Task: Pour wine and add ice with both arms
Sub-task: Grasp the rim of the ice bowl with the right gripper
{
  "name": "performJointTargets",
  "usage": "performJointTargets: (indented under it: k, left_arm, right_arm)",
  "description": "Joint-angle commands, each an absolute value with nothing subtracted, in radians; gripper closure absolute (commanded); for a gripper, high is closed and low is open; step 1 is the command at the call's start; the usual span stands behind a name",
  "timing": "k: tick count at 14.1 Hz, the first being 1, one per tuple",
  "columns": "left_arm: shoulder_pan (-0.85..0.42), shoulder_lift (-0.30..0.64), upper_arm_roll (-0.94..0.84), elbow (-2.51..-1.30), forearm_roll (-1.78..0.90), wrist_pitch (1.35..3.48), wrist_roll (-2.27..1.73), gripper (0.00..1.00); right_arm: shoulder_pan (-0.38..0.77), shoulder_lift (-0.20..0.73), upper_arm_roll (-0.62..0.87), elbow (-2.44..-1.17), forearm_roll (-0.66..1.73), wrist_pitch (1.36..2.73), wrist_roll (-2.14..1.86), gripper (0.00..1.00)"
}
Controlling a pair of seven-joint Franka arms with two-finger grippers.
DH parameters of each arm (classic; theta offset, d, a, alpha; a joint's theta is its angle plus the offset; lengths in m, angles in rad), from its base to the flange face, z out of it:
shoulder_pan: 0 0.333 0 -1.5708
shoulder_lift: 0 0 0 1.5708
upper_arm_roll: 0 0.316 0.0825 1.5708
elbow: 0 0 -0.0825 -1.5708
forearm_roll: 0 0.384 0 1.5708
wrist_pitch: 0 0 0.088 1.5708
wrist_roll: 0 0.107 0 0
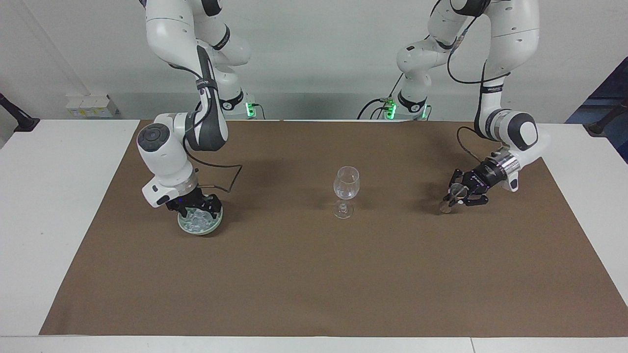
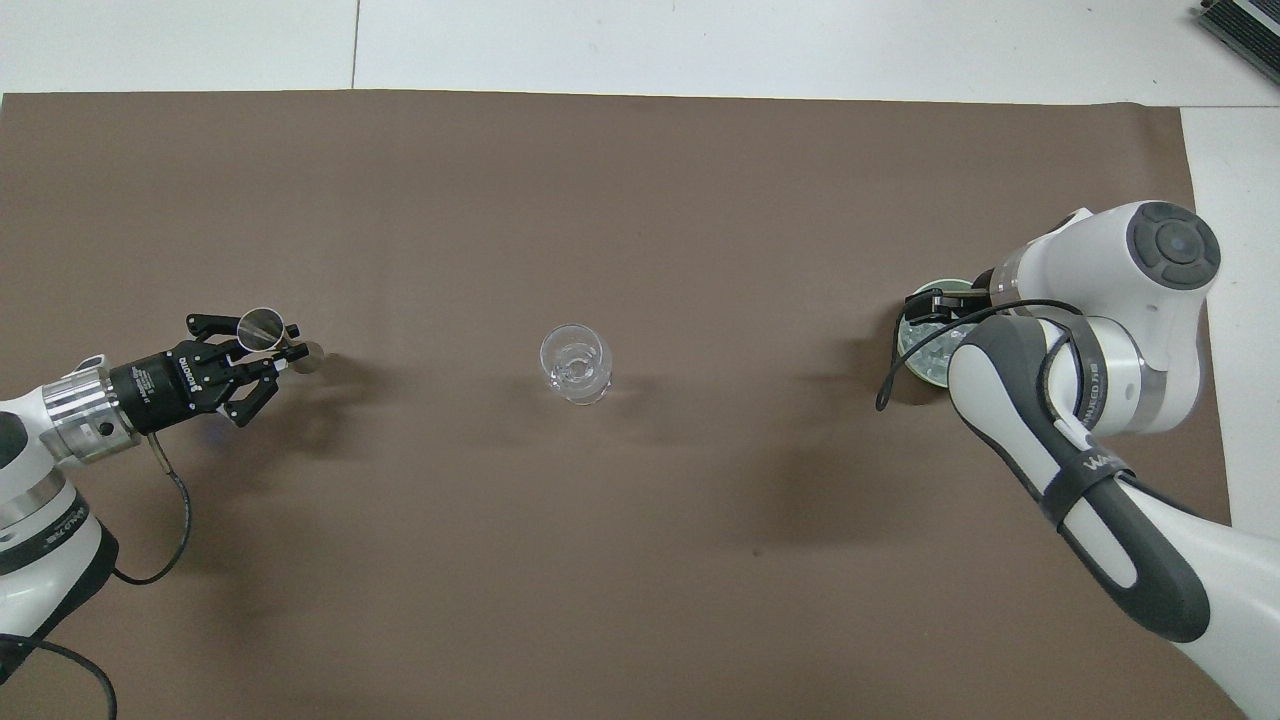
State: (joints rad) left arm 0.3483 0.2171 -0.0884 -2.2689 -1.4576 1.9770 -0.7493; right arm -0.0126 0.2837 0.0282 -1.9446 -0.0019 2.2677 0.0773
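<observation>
A clear, empty-looking wine glass (image 1: 346, 189) (image 2: 573, 362) stands upright mid-mat. No wine is in view. The ice (image 1: 195, 221) (image 2: 937, 357) lies heaped on a small green plate (image 1: 212, 226) (image 2: 905, 338) toward the right arm's end. My right gripper (image 1: 196, 210) (image 2: 930, 303) is low over that heap, fingers spread open; in the overhead view its arm hides most of the plate. Toward the left arm's end, my left gripper (image 1: 454, 196) (image 2: 275, 345) is shut on a small silver jigger (image 1: 450, 201) (image 2: 262, 326), tilted, its lower end close to the mat.
A brown mat (image 1: 314, 274) (image 2: 600, 180) covers the white table (image 1: 54, 196). A black cable (image 1: 221, 179) trails from the right wrist beside the plate. White table edge strips (image 2: 700, 40) border the mat.
</observation>
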Motion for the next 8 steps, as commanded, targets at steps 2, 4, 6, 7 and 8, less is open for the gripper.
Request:
performJointTargets:
  k: [2, 4, 6, 7, 8]
  left_arm:
    - [0.348, 0.227, -0.089, -2.284, -1.485, 1.999, -0.707, 1.0]
    - [0.348, 0.247, -0.089, -2.284, -1.485, 1.999, -0.664, 1.0]
    - [0.348, 0.247, -0.089, -2.284, -1.485, 1.997, -0.66, 1.0]
    - [0.348, 0.247, -0.089, -2.284, -1.485, 1.997, -0.66, 1.0]
    - [0.348, 0.248, -0.089, -2.286, -1.485, 2.0, -0.658, 1.0]
  right_arm:
    - [-0.028, 0.259, 0.031, -1.97, 0.014, 2.253, 0.021, 0.19]
    - [-0.029, 0.255, 0.031, -1.98, 0.014, 2.255, 0.023, 0.19]
    - [-0.028, 0.252, 0.031, -1.985, 0.014, 2.256, 0.025, 0.19]
    - [-0.028, 0.252, 0.032, -1.985, 0.014, 2.256, 0.023, 0.2]
    - [-0.028, 0.25, 0.032, -1.988, 0.014, 2.256, 0.023, 0.22]
